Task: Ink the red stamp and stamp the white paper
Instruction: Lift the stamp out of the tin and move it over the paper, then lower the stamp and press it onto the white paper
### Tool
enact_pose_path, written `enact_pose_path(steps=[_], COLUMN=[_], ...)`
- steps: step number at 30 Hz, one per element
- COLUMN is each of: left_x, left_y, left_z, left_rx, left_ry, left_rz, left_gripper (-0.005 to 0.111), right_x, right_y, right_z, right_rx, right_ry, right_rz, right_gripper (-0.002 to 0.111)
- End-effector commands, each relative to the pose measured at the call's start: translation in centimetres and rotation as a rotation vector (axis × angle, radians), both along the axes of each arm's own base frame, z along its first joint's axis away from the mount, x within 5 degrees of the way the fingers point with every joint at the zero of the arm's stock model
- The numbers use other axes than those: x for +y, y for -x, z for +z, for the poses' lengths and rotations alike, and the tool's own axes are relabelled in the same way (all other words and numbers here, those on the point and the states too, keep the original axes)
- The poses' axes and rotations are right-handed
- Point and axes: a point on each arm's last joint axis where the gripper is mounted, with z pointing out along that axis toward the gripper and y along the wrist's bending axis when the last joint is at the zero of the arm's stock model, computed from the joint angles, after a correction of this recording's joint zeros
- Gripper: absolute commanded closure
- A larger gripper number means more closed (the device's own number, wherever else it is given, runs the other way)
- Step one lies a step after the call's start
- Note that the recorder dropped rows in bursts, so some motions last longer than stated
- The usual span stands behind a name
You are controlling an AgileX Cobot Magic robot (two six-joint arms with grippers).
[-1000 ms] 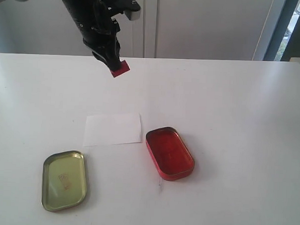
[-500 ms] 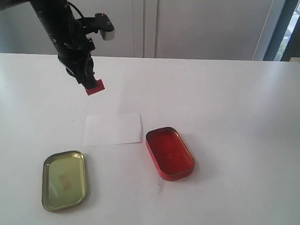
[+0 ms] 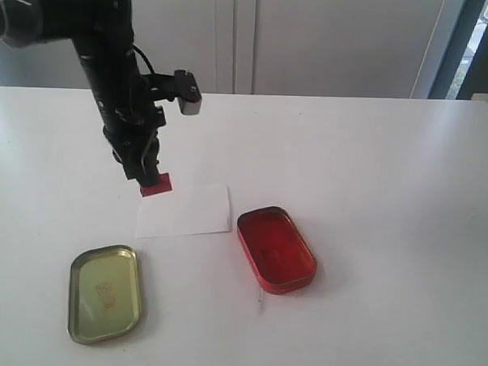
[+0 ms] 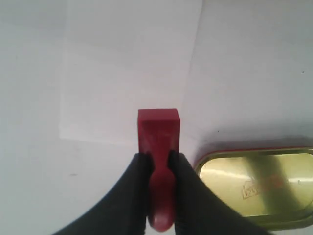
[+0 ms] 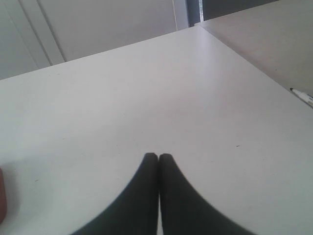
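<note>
My left gripper (image 3: 147, 175) is shut on the narrow handle of the red stamp (image 3: 155, 184), block end down, just over the far left corner of the white paper (image 3: 184, 210). The left wrist view shows the stamp (image 4: 158, 132) between the black fingers (image 4: 138, 171), its block over the paper's (image 4: 127, 73) left edge. I cannot tell whether the block touches the sheet. My right gripper (image 5: 158, 156) is shut on nothing above bare table; it is not in the exterior view.
The open red ink tin (image 3: 276, 248) lies right of the paper. The gold tin lid (image 3: 105, 293) lies at the front left and also shows in the left wrist view (image 4: 259, 186). A pen tip (image 5: 303, 97) lies near the table's edge.
My left arm has carried the stamp down and toward the front, from high above the table's far side to the paper's far left corner. Tin, lid and paper have not moved.
</note>
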Motion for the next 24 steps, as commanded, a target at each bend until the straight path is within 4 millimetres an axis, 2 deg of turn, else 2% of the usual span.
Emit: enact_pose_path(steps=[1,8,24], left_x=[-1.2,-1.9,-2.5], left_y=[0.8,0.9,0.6], left_z=[-0.5,-1.5,-1.5], left_rx=[-0.017,-0.023,-0.056], left_ry=[0.021,0.053,0.113], left_rz=[-0.024,-0.019,-0.051], left_gripper=[0.107,0.107,0.107], right_x=[0.0,0.0,0.0], right_y=[0.0,0.0,0.0], right_z=[0.0,0.0,0.0], right_rx=[-0.007,-0.007,-0.007], right_ry=[0.001,0.001,0.001], right_rz=[-0.005,-0.005,-0.005], right_gripper=[0.108,0.108,0.108])
